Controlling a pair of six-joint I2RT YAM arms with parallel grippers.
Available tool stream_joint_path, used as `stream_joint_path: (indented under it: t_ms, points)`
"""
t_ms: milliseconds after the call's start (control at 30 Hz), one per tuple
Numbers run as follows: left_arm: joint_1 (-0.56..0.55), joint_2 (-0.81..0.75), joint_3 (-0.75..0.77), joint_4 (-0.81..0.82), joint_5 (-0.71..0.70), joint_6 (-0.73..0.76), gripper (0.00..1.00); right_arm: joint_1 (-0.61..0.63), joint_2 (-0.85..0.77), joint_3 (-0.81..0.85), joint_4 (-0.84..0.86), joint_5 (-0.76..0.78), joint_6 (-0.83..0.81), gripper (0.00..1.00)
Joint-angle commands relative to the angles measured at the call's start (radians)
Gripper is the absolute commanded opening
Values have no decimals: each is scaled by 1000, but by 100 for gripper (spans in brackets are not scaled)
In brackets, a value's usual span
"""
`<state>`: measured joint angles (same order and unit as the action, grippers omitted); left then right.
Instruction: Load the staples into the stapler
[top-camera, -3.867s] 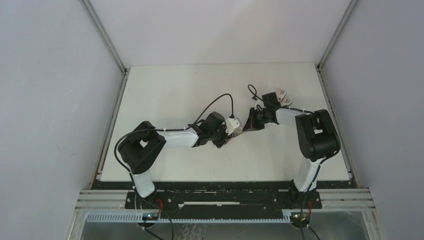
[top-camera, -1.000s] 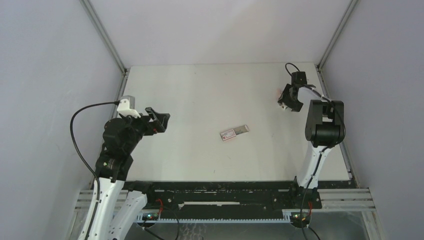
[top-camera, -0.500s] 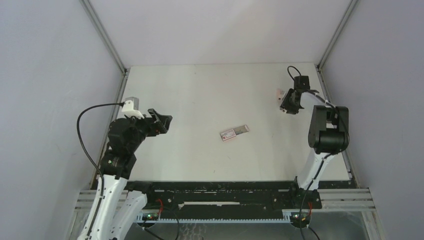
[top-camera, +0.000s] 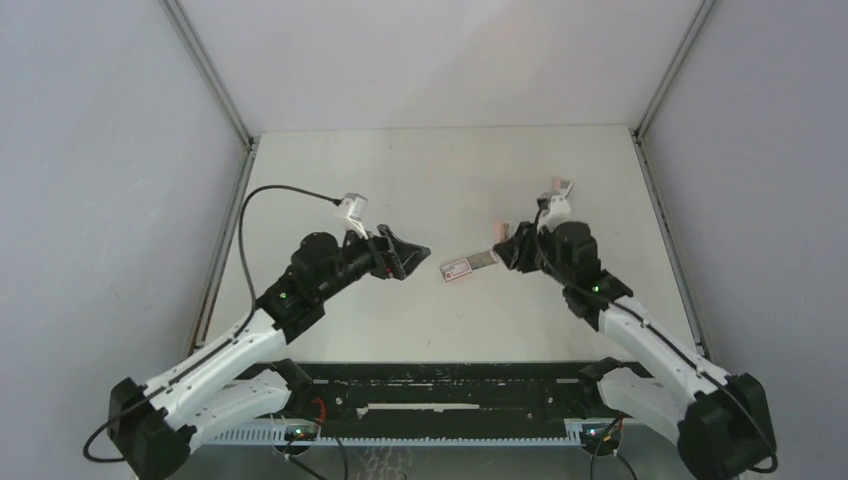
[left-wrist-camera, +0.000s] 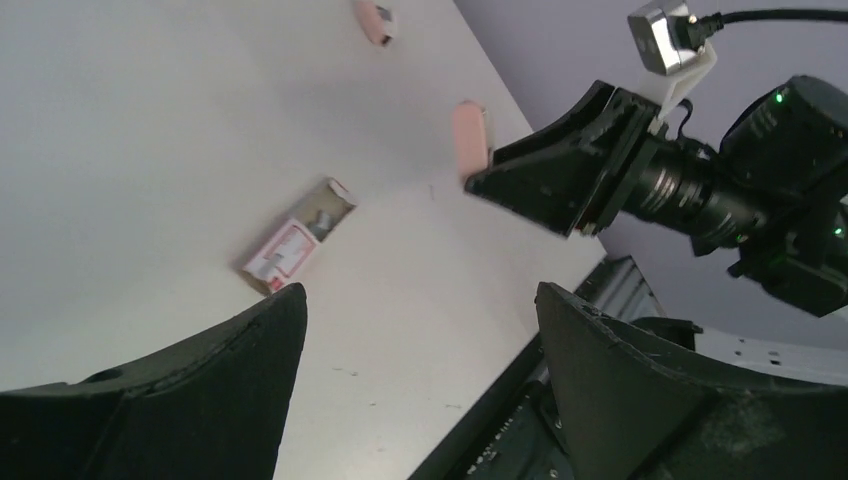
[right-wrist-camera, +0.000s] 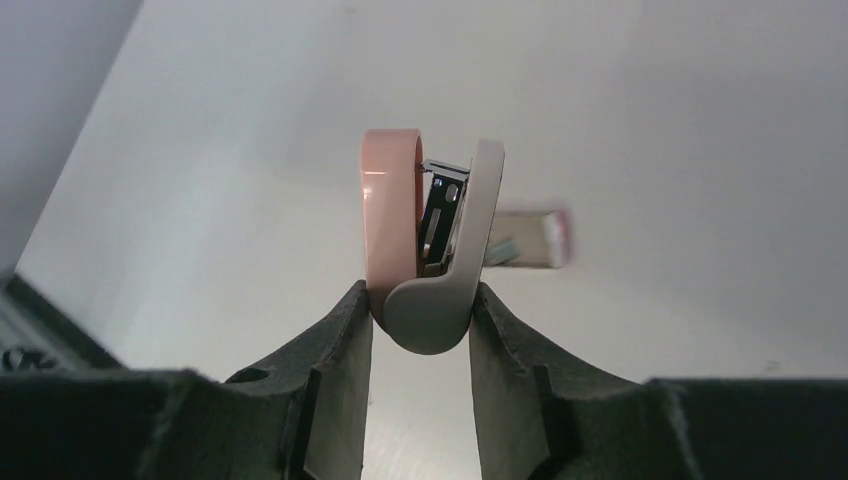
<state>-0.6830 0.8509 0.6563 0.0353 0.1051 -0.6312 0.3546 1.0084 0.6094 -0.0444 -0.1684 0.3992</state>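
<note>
The small pinkish staple box (top-camera: 458, 268) with a red-marked label lies mid-table. Its far end is open and grey staples (top-camera: 485, 259) show in it. In the left wrist view the box (left-wrist-camera: 285, 250) and the staples (left-wrist-camera: 323, 212) lie just beyond my left finger. My left gripper (top-camera: 412, 254) is open and empty, left of the box. My right gripper (top-camera: 512, 248) is shut on a pink and grey mini stapler (right-wrist-camera: 430, 225), held above the table just right of the box. The stapler (top-camera: 498, 231) points away from me. The box (right-wrist-camera: 530, 240) is blurred behind it.
A second pink mini stapler (top-camera: 560, 187) lies at the back right of the white table (top-camera: 380, 180); it also shows in the left wrist view (left-wrist-camera: 375, 20). Grey walls close in both sides. The table's front edge (top-camera: 450, 362) runs in front of the arm bases.
Both arms have swung in to the table's middle. My right gripper has come from the back right corner with a stapler in it. My left gripper has moved right, up to the box.
</note>
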Motion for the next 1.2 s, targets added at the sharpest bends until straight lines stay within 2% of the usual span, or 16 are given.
stream_joint_path:
  t_ms: [0, 167, 433, 633, 867, 1167]
  points:
    - [-80, 85, 44, 203, 38, -87, 88, 181, -152, -127, 253, 60, -20, 0]
    - [-125, 150, 40, 242, 43, -119, 87, 384, -250, -218, 376, 150, -46, 0]
    - [-143, 200, 75, 237, 48, -105, 85, 540, -215, -221, 425, 248, -87, 0]
    - [-154, 243, 88, 208, 67, -98, 66, 583, -171, -207, 447, 268, -88, 0]
    - [-161, 265, 103, 194, 76, -86, 49, 605, -165, -206, 441, 284, -91, 0]
    - [-171, 286, 112, 191, 94, -85, 43, 620, -176, -208, 426, 288, -90, 0]
